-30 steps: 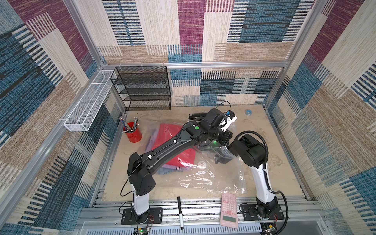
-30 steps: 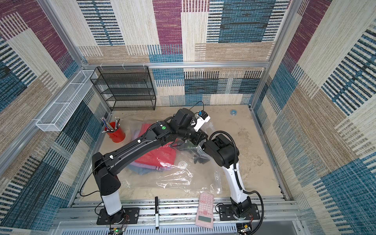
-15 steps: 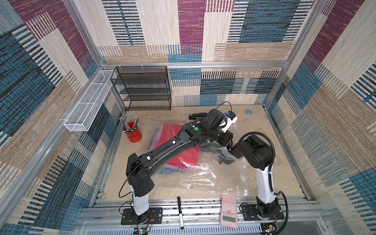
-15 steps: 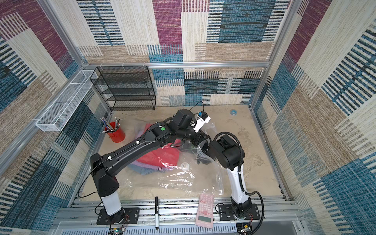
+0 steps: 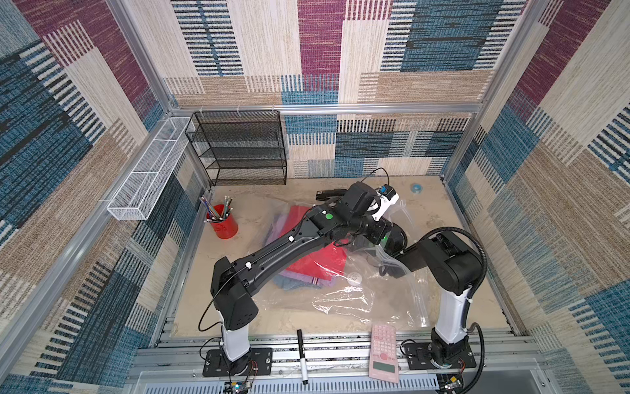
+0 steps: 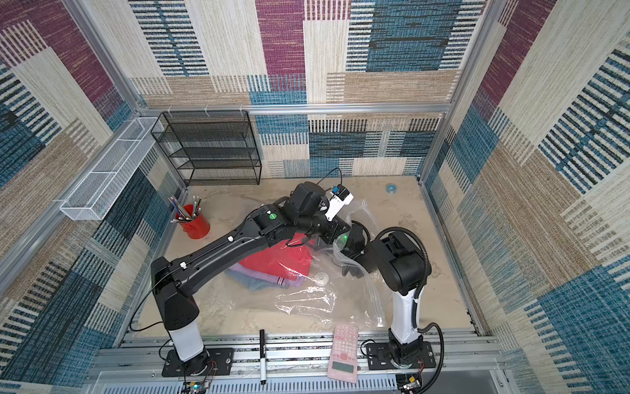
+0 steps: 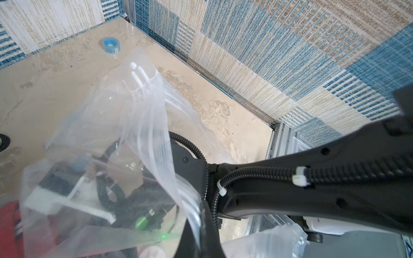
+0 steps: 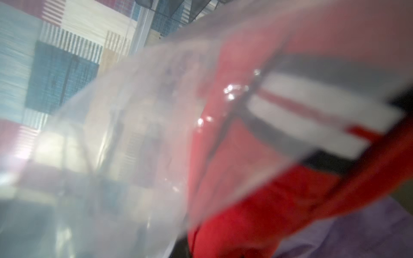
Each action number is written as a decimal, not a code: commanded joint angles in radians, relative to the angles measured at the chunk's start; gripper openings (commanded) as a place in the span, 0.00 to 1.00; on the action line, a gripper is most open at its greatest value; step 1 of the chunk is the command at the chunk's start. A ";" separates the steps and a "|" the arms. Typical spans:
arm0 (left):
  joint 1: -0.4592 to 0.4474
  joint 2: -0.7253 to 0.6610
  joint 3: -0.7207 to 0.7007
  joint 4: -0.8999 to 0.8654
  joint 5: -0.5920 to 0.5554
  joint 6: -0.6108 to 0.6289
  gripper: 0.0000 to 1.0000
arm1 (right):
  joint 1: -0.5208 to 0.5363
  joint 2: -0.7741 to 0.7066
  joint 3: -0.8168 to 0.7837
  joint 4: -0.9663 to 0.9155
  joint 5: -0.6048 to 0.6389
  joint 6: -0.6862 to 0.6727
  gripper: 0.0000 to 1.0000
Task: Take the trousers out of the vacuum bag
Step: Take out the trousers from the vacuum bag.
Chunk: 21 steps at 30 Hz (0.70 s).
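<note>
Currently: the trousers (image 5: 317, 262), a stack of three folded garments, lie inside the vacuum bag (image 5: 344, 302), a very large clear crinkly plastic bag spread flat mid-table
- stack order, both top views: bright red on top, lilac with a striped trim band under it, faded blue denim at the bottom, showing at the near left edge
- small round white valve disc (image 6: 321, 278) on the bag's face, just right of the stack
- bag mouth faces right; its ribbed zip edge is raised off the table
- left gripper (image 7: 199, 222): clenched on that zip edge, holding it up (left wrist view)
- right gripper (image 7: 125, 214): reaches into the mouth, seen only through the plastic; fingers hidden, so I cannot tell whether it grips or is released
- right wrist view: blurred; red cloth and a white-and-grey striped band close up behind plastic film

Surroundings, on the beige table (image 5: 245, 307):
- red cup of pencils (image 5: 223, 225), left of the bag
- black mesh shelf rack (image 5: 238, 150) at the far wall
- white wire basket (image 5: 146, 170) on the left wall
- blue tape roll (image 5: 416, 187), far right corner
- pink calculator (image 5: 383, 351) and black marker pen (image 5: 301, 354) on the near rail
</note>
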 commanded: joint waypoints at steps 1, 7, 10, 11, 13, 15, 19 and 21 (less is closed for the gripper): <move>-0.003 0.009 0.030 0.010 0.016 0.016 0.00 | 0.021 -0.006 0.030 -0.040 -0.043 -0.061 0.00; -0.017 -0.025 0.059 0.031 -0.004 0.040 0.00 | 0.028 0.087 0.049 -0.004 -0.051 -0.023 0.00; -0.017 -0.034 0.052 0.025 -0.035 0.053 0.00 | 0.025 0.040 0.032 -0.022 -0.049 -0.025 0.00; -0.016 -0.035 0.050 0.018 -0.048 0.058 0.00 | 0.021 0.011 0.023 -0.040 -0.046 -0.033 0.00; -0.014 -0.037 0.042 0.010 -0.068 0.064 0.00 | 0.008 -0.047 0.005 -0.078 -0.046 -0.053 0.00; -0.015 -0.045 0.024 0.018 -0.077 0.065 0.00 | -0.011 -0.106 -0.010 -0.137 -0.048 -0.080 0.00; -0.014 -0.064 -0.001 0.039 -0.095 0.070 0.00 | -0.043 -0.196 -0.033 -0.247 -0.056 -0.137 0.00; -0.012 -0.067 0.001 0.035 -0.111 0.077 0.00 | -0.053 -0.227 -0.049 -0.266 -0.062 -0.145 0.00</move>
